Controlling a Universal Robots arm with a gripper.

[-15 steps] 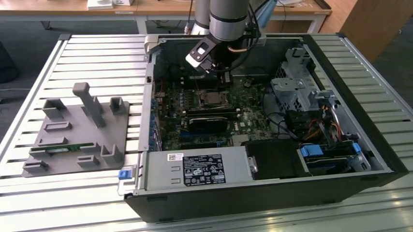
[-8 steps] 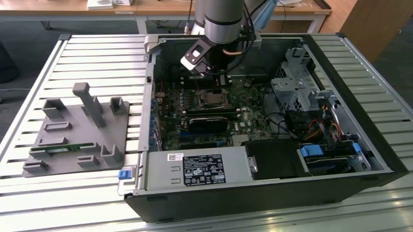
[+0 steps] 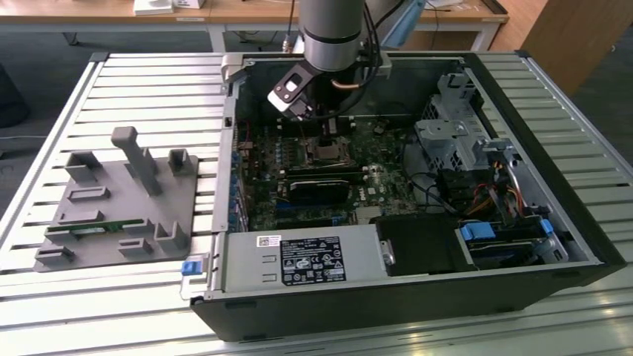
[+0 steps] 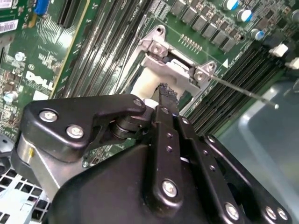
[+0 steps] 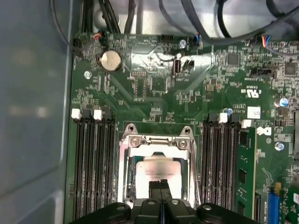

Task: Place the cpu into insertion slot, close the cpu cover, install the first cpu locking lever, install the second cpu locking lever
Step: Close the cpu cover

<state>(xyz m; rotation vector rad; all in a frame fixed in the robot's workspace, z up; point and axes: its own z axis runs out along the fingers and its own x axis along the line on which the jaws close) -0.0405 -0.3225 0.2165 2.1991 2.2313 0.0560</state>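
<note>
End effector (image 5: 161,185) is down inside the PC case (image 3: 396,311), over the insertion slot (image 3: 327,156). Fingers closed, tips pressed together, nothing between them. Tips sit at the edge of the cpu (image 5: 156,168); touching vs just above, can't tell. Cpu lies flat in the slot, metal top up, framed by the cpu cover (image 5: 156,141). Can't tell if the cover is fully seated. In the second wrist view one locking lever (image 4: 243,88) sticks out free from the cover's hinge corner, not latched. Memory slots (image 5: 93,163) flank the socket on both sides of the motherboard (image 5: 154,93). Grey fixture (image 3: 118,200) sits on the tabletop (image 3: 148,89) at the exterior view's left, well apart from the case.
</note>
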